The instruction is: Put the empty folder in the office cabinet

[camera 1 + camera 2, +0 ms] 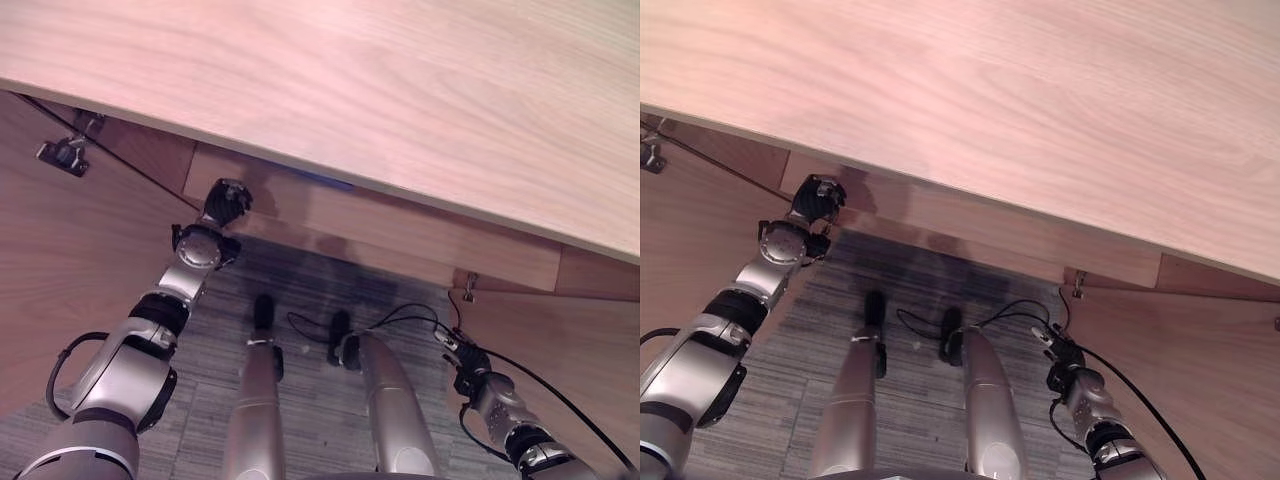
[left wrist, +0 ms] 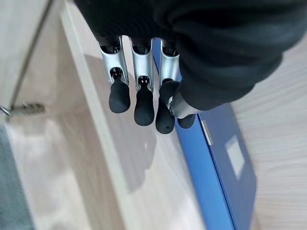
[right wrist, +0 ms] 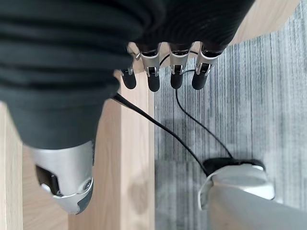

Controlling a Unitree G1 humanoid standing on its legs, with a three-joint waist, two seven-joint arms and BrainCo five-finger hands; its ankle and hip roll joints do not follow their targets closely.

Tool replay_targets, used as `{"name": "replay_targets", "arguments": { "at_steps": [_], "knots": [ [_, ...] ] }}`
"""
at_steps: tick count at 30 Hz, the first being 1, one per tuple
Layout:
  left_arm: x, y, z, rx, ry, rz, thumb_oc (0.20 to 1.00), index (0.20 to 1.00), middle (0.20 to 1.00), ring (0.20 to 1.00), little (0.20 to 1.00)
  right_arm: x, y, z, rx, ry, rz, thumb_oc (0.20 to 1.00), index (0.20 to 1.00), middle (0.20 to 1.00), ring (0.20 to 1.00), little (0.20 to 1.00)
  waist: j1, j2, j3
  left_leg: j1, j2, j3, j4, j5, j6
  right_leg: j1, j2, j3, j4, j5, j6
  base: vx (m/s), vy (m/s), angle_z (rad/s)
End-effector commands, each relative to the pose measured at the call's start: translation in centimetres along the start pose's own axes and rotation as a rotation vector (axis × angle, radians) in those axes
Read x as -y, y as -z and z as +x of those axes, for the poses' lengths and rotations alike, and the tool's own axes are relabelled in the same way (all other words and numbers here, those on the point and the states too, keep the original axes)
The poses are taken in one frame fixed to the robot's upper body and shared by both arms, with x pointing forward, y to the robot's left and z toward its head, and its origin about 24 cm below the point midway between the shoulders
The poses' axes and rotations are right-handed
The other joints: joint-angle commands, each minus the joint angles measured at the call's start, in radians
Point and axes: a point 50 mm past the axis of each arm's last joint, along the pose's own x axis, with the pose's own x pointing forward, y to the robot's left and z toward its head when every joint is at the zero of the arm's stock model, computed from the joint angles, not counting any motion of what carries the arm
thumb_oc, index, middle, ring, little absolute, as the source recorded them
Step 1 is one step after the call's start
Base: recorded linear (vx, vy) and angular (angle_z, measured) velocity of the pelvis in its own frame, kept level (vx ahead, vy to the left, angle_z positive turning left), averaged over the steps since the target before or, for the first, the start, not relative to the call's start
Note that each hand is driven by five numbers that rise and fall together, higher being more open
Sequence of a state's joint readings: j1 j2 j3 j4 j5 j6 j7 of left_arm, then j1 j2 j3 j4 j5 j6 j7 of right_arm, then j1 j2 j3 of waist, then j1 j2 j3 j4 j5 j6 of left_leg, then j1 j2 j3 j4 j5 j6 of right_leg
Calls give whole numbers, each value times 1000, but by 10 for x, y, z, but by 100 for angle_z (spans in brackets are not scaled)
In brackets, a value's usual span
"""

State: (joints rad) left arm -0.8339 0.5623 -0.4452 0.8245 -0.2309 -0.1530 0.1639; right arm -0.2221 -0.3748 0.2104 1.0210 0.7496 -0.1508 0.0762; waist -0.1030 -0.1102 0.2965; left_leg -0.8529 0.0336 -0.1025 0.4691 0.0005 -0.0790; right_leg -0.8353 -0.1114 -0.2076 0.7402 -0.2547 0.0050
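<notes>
Overhead, the wooden cabinet top [image 1: 400, 90] fills my upper frame. Beneath it, my left hand [image 1: 225, 200] hangs with fingers closed beside the blue folder [image 2: 225, 163] on the cabinet shelf [image 2: 139, 191]. Lower right, my right hand [image 1: 455, 350] dangles loose and empty by an open door [image 1: 560, 370].

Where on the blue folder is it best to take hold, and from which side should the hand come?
Probably the long spine edge of the blue folder, which faces out of the cabinet. The left hand, fingers closed just in front of it, could come from the open front and pinch across that edge.

The left hand [image 1: 226, 200] was under the cabinet top [image 1: 400, 90]; the blue folder [image 2: 218, 167] lay beside its fingers [image 2: 144, 108].
</notes>
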Motion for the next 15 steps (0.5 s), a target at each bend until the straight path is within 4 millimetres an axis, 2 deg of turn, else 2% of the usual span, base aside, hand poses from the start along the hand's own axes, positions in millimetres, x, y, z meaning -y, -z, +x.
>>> {"name": "replay_targets", "arguments": {
  "at_steps": [1,7,12,15],
  "knots": [
    [-6,-20,7,76,-13,-23,200,200,200,200,200,22,-3,-8,58,74,87,1000,1000,1000,1000,1000,-5,19,-53,46,35,5,31,-101,22,7,-36,75,-70,81,103,-33,-8,3],
    [-10,-30,12,94,-37,-53,200,200,200,200,200,18,-17,-6,113,57,96,1000,1000,1000,1000,1000,-10,15,-58,0,36,-4,44,-100,19,-40,-34,71,-64,81,98,-30,-13,2],
    [-19,-39,20,93,-66,-48,200,200,200,200,200,16,-23,-4,127,46,89,1000,1000,1000,1000,1000,-22,11,-70,-43,41,-6,61,-100,17,-77,-36,67,-51,79,96,-24,-14,2],
    [-32,-53,28,107,-94,-40,200,200,200,200,200,15,-26,-3,138,34,86,1000,1000,1000,1000,1000,-32,12,-79,-80,49,-13,77,-100,15,-109,-39,71,-31,72,94,0,0,0]
  ]
}}
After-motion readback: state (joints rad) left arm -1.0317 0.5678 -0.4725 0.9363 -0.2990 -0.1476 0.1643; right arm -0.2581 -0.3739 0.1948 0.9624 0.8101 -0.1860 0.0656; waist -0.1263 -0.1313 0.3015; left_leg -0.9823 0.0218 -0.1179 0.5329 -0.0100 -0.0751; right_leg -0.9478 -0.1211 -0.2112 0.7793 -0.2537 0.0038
